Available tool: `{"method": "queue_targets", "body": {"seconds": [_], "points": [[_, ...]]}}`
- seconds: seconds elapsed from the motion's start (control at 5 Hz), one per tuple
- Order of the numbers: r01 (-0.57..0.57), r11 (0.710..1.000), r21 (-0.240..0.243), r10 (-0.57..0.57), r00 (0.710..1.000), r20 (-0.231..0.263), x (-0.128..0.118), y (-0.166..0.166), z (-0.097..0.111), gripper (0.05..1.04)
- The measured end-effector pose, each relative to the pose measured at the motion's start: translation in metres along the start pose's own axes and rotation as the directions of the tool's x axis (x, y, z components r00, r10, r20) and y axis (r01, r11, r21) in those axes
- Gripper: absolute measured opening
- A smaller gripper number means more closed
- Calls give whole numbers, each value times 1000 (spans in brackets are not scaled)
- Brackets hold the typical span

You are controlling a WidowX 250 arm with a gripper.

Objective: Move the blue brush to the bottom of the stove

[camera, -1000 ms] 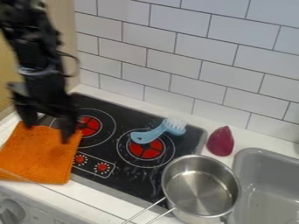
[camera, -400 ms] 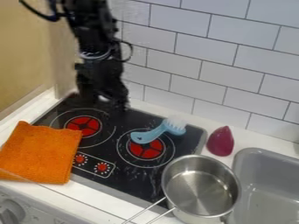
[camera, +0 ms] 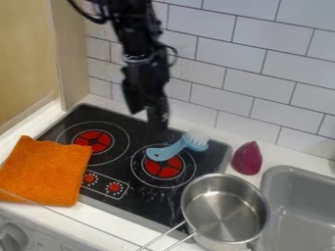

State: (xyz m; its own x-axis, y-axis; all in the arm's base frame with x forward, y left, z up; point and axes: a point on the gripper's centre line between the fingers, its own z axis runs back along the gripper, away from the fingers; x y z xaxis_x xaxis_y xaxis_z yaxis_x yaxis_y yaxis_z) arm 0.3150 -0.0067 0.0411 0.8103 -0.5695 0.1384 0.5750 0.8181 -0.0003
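While the black gripper (camera: 148,113) hangs at 12 o'clock over the stove's (camera: 145,196) back edge, its fingers look parted and grip nothing. Reading the view as a dial centred on the stove, the blue brush (camera: 171,150) lies at 2 o'clock, just to the 4 o'clock side of the gripper and apart from it. Its bristles (camera: 197,138) point to 2 o'clock and overlap the stove's back edge in the view; its handle slants towards 8 o'clock, the rounded end crossing the upper part of the right burner (camera: 163,169). From that burner, black stove surface runs towards 6 o'clock, down to the grey front border, which gives the brush a lane between the control knobs (camera: 102,185) at 8 o'clock and the saucepan (camera: 226,210) at 4 o'clock. The saucepan crowds that lane on its right side: its rim overlaps the stove's right edge in the view, and its wire handle (camera: 163,237) reaches towards 7 o'clock, past the front border. At 9 o'clock an orange cloth (camera: 44,171) covers the stove's left corner and spills onto the white counter (camera: 105,224), one side close to the knobs. The left burner (camera: 93,141) sits at 10 o'clock, partly under the cloth's upper edge. Beyond the right edge, a purple object (camera: 247,158) stands on the counter at 3 o'clock, and the grey sink (camera: 298,171) lies farther out towards 4 o'clock.
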Motion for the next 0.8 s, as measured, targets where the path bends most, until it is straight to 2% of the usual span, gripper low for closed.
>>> {"method": "queue_targets", "body": {"seconds": [0.4,0.8], "points": [[151,988,-41,-152,988,-24,28,-21,-11,999],[208,976,-60,-211,976,-54,39,-35,-24,999]]}}
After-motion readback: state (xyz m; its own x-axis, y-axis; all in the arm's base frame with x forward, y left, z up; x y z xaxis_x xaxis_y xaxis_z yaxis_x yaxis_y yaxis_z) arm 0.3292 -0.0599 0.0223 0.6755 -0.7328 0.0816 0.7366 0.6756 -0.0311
